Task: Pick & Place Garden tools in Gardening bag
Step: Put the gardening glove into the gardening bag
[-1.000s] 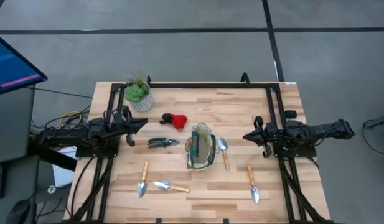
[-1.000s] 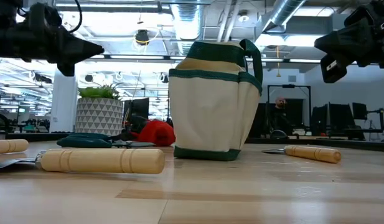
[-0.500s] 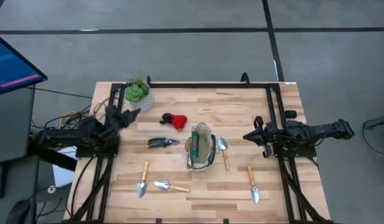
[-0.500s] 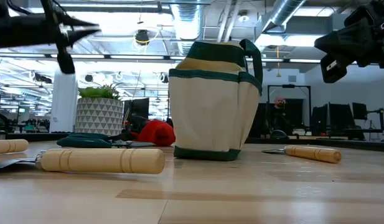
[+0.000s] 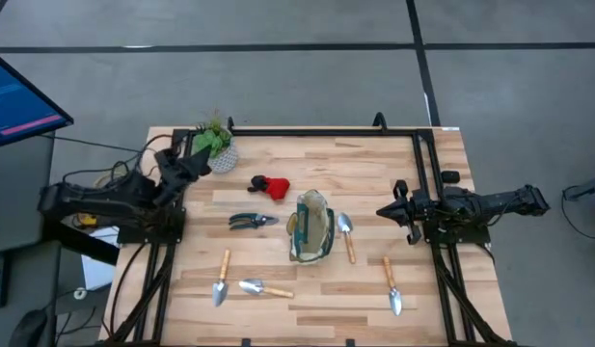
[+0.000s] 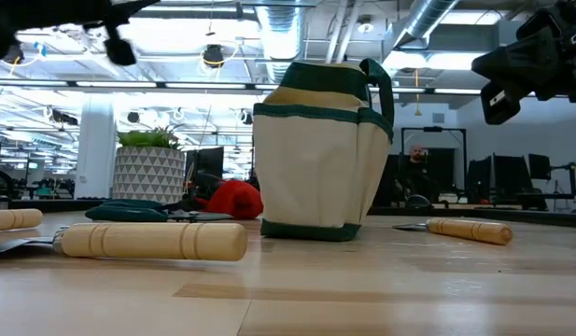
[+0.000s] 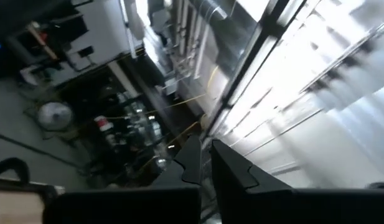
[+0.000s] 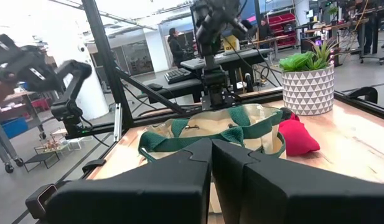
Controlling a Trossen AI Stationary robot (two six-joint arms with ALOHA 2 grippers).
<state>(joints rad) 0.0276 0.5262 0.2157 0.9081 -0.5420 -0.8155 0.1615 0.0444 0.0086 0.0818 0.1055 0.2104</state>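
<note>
Wood table [image 5: 374, 164]: bag [image 5: 312, 227], trowels [image 5: 346, 236], shears [image 5: 251, 221], plant pot [image 5: 218, 147].

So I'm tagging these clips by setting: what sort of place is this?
Probably an indoor robotics lab or workshop: exposed ceiling ducts, rows of desks with monitors behind the table, and a bare concrete floor.

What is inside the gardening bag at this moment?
From above, the gardening bag shows only beige lining in its open mouth, with no tool visible there. Its bottom and side pockets are hidden, so they cannot be checked.
</note>
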